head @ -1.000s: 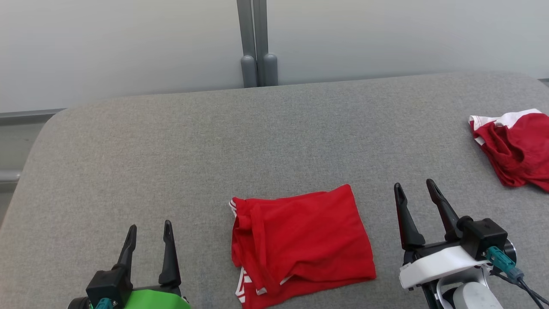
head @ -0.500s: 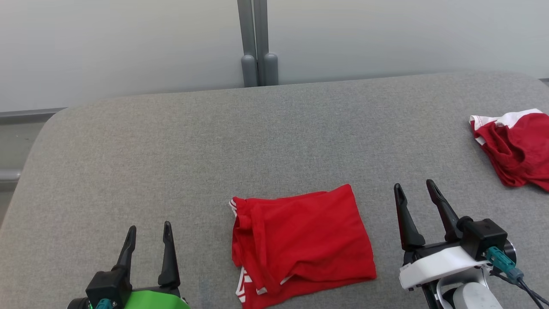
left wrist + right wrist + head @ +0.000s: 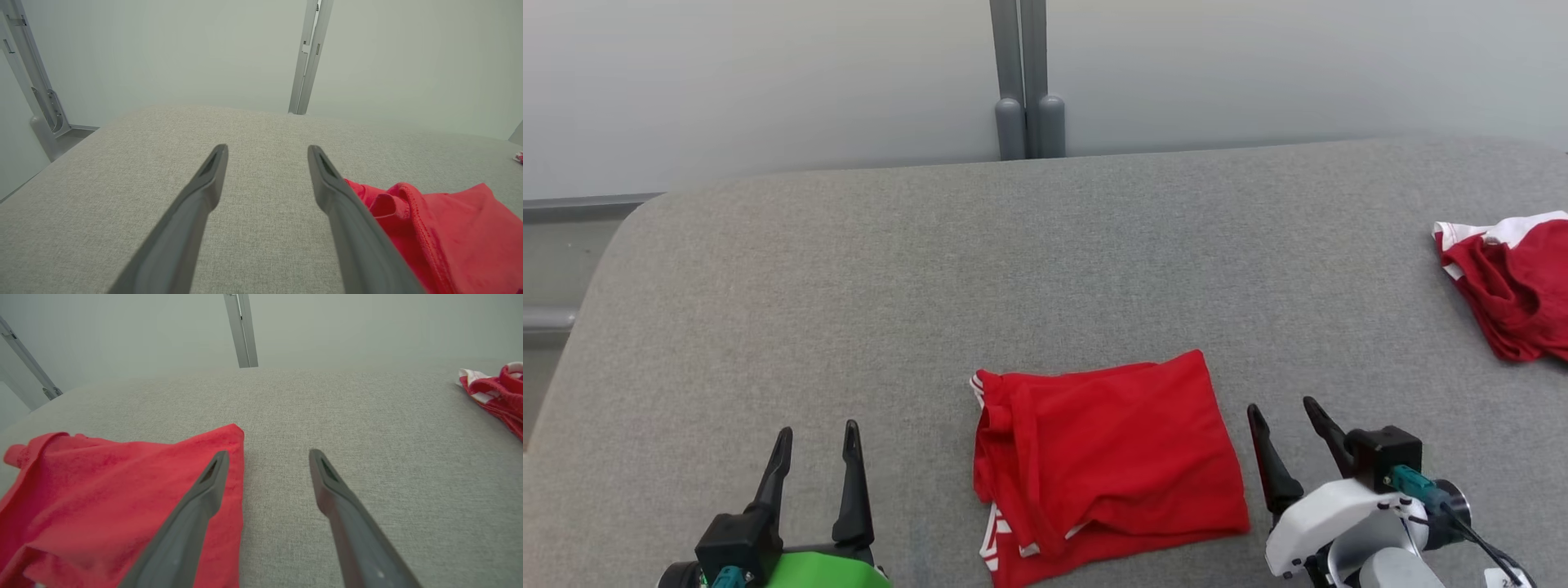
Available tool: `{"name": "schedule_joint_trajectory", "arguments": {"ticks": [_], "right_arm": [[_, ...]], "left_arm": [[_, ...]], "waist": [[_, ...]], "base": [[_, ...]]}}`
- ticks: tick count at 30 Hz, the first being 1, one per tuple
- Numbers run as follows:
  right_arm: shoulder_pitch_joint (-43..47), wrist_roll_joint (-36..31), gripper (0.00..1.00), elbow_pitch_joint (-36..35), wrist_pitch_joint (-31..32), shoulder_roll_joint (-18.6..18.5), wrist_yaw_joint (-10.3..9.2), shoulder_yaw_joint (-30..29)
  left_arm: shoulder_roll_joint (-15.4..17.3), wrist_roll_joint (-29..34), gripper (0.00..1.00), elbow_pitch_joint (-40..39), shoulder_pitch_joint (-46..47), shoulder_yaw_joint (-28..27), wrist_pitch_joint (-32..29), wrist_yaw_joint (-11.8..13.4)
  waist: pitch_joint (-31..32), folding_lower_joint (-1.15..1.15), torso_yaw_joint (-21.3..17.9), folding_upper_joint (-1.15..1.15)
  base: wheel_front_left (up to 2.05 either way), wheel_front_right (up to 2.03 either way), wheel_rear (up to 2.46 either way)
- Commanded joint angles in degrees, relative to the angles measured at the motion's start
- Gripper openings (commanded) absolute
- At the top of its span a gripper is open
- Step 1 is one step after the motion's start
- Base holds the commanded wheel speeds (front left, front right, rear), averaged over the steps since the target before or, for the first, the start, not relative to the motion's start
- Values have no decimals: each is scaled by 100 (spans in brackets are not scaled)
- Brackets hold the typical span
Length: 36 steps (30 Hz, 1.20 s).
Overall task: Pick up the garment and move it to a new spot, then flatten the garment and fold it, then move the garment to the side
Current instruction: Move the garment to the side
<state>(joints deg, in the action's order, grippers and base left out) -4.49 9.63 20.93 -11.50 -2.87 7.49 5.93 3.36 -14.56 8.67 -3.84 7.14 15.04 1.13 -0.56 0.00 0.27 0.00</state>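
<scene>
A red garment with white trim (image 3: 1107,461) lies folded into a rough rectangle on the grey padded table (image 3: 849,278), near its front edge. My left gripper (image 3: 818,437) stands open to the garment's left, nothing between its fingers; its wrist view shows the garment's hem (image 3: 429,228) beside its right finger. My right gripper (image 3: 1281,411) stands open just right of the garment, and in its wrist view its left finger (image 3: 206,490) overlaps the garment's right edge (image 3: 122,486). Neither gripper holds anything.
A second red and white garment (image 3: 1515,282) lies crumpled at the table's right edge, also seen in the right wrist view (image 3: 496,390). A pale wall with a grey post (image 3: 1029,82) stands behind the table. The table's left corner is rounded.
The head camera has shifted slightly. My right gripper has drawn back and down toward the front edge, closer to the garment's right side. My left gripper and the garment have stayed put.
</scene>
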Motion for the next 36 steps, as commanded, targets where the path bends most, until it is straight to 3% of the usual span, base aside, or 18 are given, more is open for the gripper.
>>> {"name": "schedule_joint_trajectory", "arguments": {"ticks": [1,14,15,16,18,27,36], "right_arm": [[-175,-30,100,176,60,-5,-1,42],[-1129,727,100,1855,933,-173,-1,570],[-1163,812,87,1907,975,-185,0,626],[-1199,922,48,1962,1005,-202,0,688],[-1247,1096,2,2025,1044,-224,0,800],[-1569,1433,0,1939,565,-576,-4,892],[-1852,1320,0,1716,271,-1104,-4,545]], "left_arm": [[6,27,100,-1,72,-10,15,-9],[-21,47,100,-75,181,-16,15,16],[-23,49,100,-79,185,-24,15,16],[-25,53,100,-85,189,-32,15,20],[-27,52,100,-97,193,-48,15,26],[-32,101,100,-162,211,-83,14,18],[-36,139,100,-263,304,-7,15,-9]], "waist": [[-48,0,109,0],[-243,0,712,0],[-257,0,731,0],[-268,0,744,0],[-288,0,751,0],[-392,0,414,0],[-629,0,-402,0]], "base": [[0,0,0],[0,0,0],[0,0,0],[0,0,0],[0,0,0],[0,0,0],[0,0,0]]}}
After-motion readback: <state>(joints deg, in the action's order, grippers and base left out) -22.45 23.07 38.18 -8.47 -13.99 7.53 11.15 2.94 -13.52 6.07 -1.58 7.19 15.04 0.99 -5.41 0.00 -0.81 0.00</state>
